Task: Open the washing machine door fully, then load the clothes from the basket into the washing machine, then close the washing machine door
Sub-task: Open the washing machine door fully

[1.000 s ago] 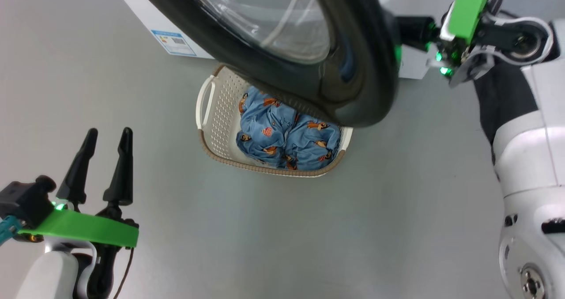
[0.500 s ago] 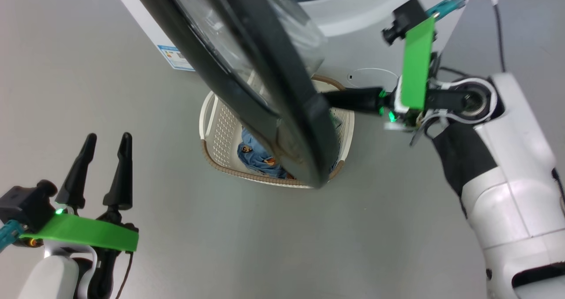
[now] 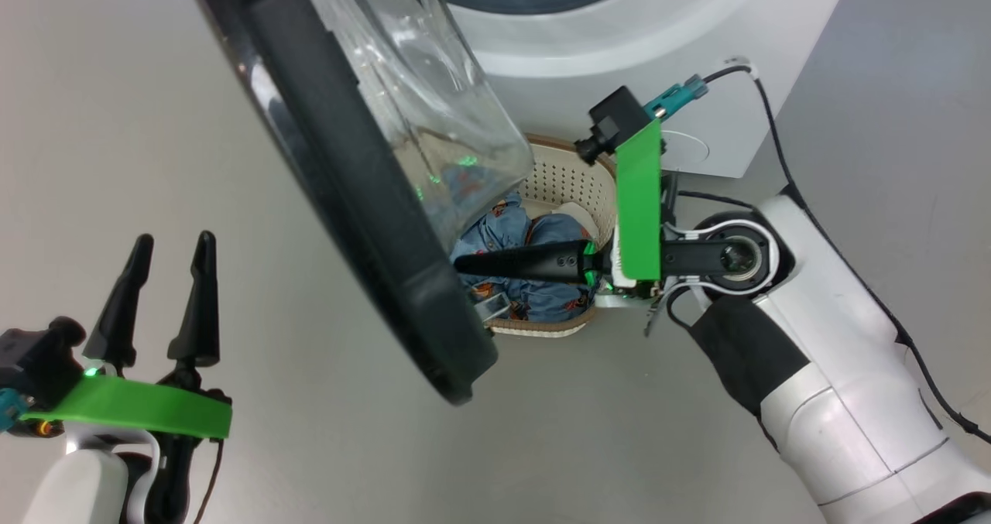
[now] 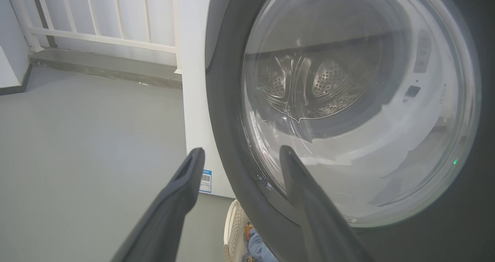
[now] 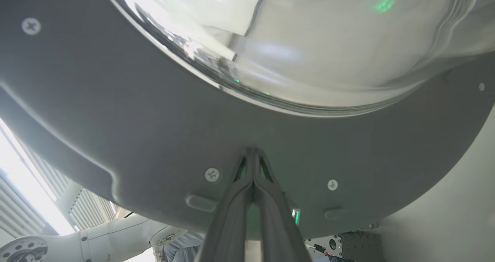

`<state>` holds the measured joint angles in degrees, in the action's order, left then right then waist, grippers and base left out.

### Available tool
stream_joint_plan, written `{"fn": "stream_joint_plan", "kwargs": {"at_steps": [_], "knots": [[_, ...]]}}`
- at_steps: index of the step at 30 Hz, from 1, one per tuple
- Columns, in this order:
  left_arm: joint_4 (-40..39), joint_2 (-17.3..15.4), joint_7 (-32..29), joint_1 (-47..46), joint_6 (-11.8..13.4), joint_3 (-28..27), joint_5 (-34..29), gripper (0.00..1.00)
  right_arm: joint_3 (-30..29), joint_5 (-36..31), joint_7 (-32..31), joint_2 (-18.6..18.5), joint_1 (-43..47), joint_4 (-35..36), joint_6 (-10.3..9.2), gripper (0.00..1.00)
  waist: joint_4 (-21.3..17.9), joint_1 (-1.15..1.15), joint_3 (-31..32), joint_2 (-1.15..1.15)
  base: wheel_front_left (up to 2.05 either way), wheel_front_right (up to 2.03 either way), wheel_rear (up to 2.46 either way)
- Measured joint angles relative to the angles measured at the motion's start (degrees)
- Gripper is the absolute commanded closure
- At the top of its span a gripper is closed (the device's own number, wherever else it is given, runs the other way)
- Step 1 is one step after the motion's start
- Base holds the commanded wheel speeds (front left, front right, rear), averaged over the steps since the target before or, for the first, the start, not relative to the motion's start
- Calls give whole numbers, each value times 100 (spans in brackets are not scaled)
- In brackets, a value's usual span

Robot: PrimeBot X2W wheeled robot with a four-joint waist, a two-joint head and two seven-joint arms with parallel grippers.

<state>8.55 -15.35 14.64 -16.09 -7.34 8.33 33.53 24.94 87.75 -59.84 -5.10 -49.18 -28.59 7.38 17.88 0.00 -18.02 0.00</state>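
Observation:
The washing machine door stands swung out, its black rim edge-on across the head view and its glass bowl bulging toward the white washing machine. My right gripper is shut on nothing, and its tips press the door's grey inner rim below the glass. Under it sits the cream basket with the blue printed clothes, partly hidden by the door. My left gripper hovers open at the lower left, facing the door's outer face, with the basket's corner below.
Grey floor surrounds the machine and basket. The steel drum shows through the glass. A white railing and a step stand beyond the machine's left side. My right arm reaches in from the lower right, a cable trailing beside it.
The door has swung further open toward the left. My right gripper has moved left with it, fingers against the inner rim. The basket's clothes show again on the door's right. The left gripper barely moved.

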Motion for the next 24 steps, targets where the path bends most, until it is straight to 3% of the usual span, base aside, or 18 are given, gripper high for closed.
{"fn": "stream_joint_plan", "kwargs": {"at_steps": [11,24], "knots": [[10,0,0,2,0,-56,-5,0,1203,1002,660,-8,-1,147,0,100,-42,0,40,0,0,0,0],[42,0,0,48,0,-130,-51,0,1889,1636,1295,-7,-10,140,0,100,-94,0,184,0,0,0,0]]}}
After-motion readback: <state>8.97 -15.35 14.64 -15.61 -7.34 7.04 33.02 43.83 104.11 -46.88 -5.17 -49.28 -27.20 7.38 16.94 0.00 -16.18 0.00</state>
